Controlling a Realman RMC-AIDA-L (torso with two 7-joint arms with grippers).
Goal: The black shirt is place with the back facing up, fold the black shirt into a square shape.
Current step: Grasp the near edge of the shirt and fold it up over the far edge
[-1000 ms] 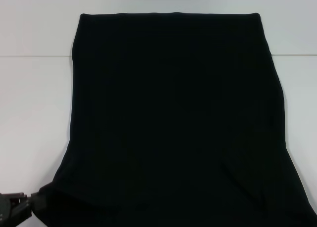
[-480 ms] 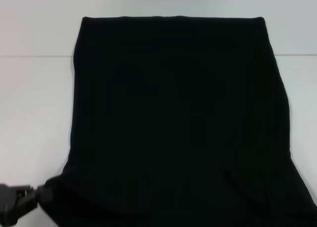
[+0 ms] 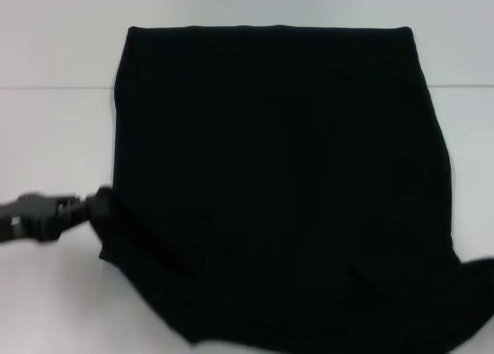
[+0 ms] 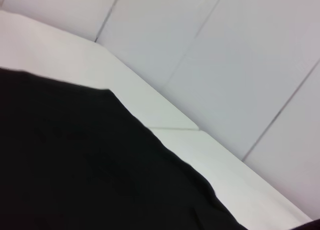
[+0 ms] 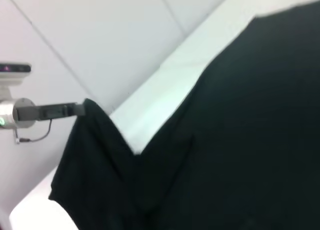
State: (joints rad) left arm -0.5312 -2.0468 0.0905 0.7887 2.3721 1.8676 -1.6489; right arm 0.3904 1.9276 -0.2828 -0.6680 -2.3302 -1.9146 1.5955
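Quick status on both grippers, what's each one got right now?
Left gripper: shut on the near left corner of the black shirt, lifted off the table.
Right gripper: not in view.

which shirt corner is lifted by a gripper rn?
The near-left corner of the black shirt: the left gripper pinches it and holds it raised off the table. Both far corners lie flat.
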